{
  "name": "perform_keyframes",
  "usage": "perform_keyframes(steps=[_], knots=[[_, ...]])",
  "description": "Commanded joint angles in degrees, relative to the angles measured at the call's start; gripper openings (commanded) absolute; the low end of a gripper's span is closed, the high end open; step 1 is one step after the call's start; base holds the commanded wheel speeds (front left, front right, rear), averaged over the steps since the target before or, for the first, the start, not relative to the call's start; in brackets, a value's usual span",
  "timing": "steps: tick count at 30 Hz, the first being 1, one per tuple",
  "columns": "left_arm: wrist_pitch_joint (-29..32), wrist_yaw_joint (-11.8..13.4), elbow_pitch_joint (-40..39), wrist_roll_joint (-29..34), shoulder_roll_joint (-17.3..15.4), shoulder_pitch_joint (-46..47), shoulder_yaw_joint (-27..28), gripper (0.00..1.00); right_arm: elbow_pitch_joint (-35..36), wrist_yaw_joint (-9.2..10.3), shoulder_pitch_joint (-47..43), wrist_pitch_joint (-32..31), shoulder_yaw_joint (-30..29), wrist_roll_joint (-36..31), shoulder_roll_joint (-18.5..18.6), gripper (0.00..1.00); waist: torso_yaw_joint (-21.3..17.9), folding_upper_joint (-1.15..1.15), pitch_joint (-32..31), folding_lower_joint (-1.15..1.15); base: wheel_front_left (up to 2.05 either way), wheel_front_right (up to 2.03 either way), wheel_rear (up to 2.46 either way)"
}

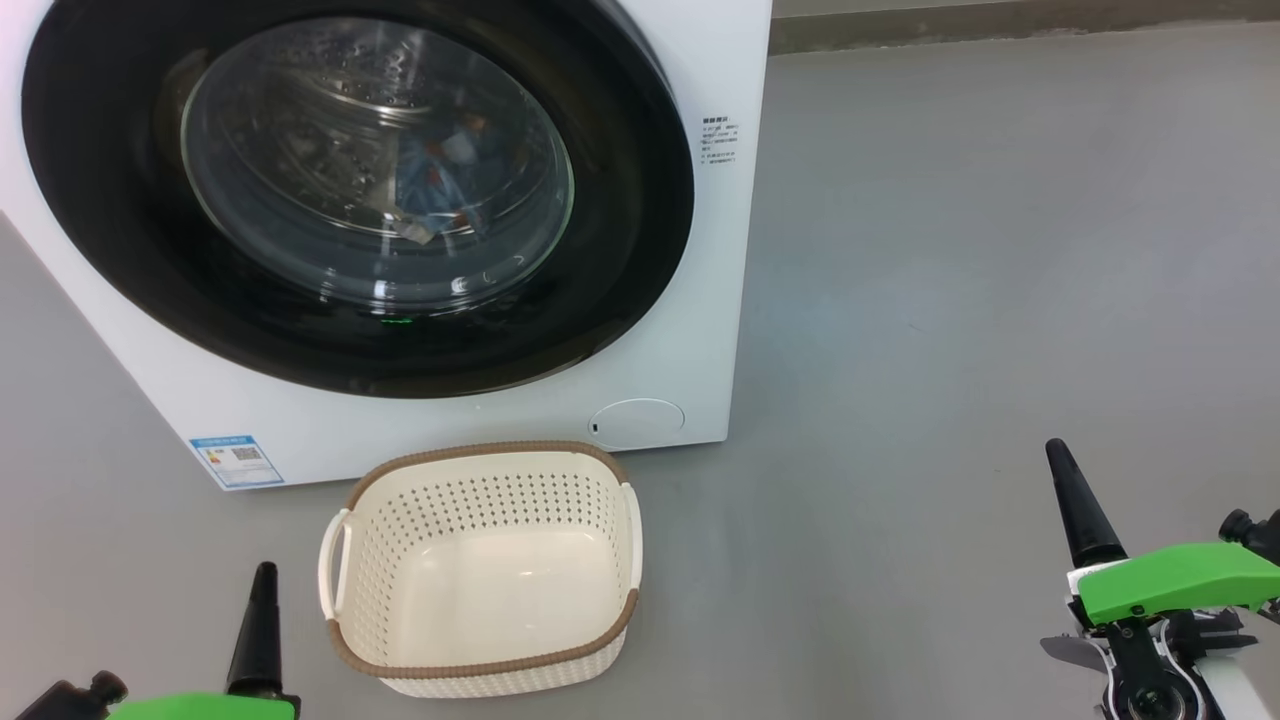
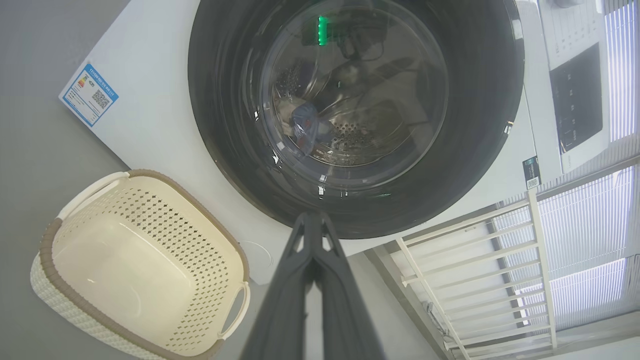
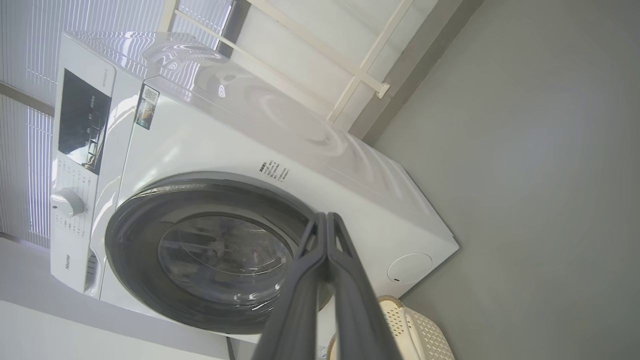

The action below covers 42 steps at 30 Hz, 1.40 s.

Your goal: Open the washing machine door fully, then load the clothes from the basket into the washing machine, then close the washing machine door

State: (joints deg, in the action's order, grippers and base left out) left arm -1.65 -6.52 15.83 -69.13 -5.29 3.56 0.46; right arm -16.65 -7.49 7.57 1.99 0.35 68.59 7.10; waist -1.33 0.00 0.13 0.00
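Hanging clenched and empty: left gripper, right gripper. The washing machine door is sitting shut ahead of the left gripper, the nearer one.

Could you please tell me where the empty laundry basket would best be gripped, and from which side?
Probably by the white side handle of the laundry basket nearest the left gripper, coming from above: the basket stands upright and the handle bows off the wall, leaving a gap for one finger. The shut gripper must open first.
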Motion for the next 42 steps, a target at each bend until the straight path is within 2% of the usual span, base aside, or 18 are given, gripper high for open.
perform_keyframes(steps=[1, 42], knots=[[0.4, -0.4, -1.4, -1.1, -0.5, 2.4, 1.6, 0.0, 1.8, 0.0, 0.3, -0.4, 0.1, 1.3, 0.2, 0.0, 0.0, 0.0, 0.0, 0.0, 0.0, 0.0, 0.0], [7.2, -0.8, -1.5, -20.0, 2.0, 3.0, 5.6, 0.0, 2.2, 0.0, -0.8, -7.0, -5.4, 21.0, -3.2, 0.0, 1.2, 0.0, -0.1, 0.0, 0.0, 0.0, 0.0]])
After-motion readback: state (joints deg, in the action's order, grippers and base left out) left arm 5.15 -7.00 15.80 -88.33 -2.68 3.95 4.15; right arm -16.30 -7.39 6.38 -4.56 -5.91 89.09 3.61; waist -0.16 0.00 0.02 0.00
